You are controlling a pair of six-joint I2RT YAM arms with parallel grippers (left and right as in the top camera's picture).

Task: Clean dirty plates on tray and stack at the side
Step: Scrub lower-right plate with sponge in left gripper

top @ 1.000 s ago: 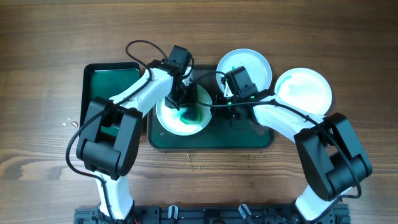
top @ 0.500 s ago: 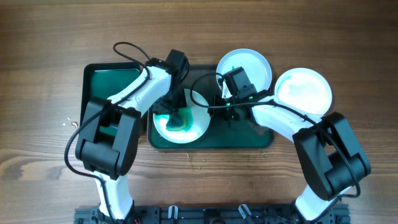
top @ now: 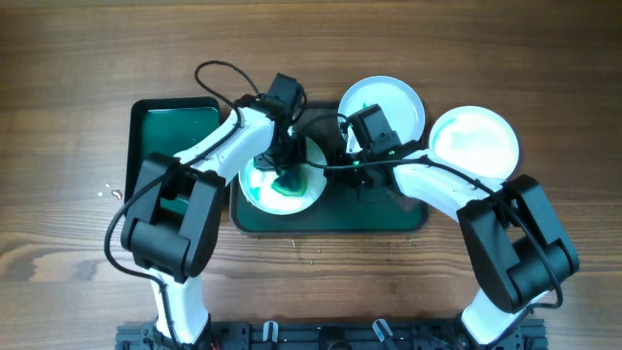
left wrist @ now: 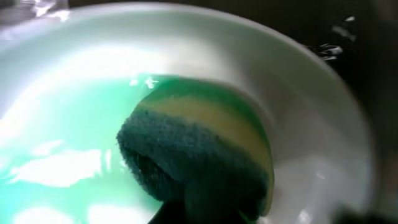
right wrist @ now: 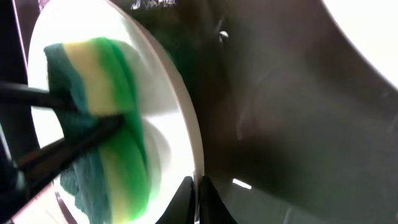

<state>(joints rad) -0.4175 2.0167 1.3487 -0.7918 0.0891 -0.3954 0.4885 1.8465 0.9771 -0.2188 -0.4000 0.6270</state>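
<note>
A white plate [top: 264, 190] with a teal smear lies on the left of the large dark tray [top: 389, 219]. My left gripper [top: 289, 177] is shut on a green and yellow sponge [left wrist: 205, 146] and presses it onto the plate's wet face [left wrist: 74, 124]. My right gripper [right wrist: 198, 193] is shut on this plate's right rim [right wrist: 186, 118], seen in the overhead view [top: 342, 160]. A second white plate [top: 398, 97] rests on the tray's far rim. A third plate [top: 476, 141], clean and white, lies on the table at the right.
A smaller dark tray with a green base [top: 170, 131] stands at the left, partly under my left arm. Wooden table [top: 78, 78] surrounds both trays. Small specks lie on the wood at the far left [top: 105, 192].
My left gripper moved the sponge left and nearer across the plate, then back to the right near the plate's middle. The teal smear has spread. The right arm has held still.
</note>
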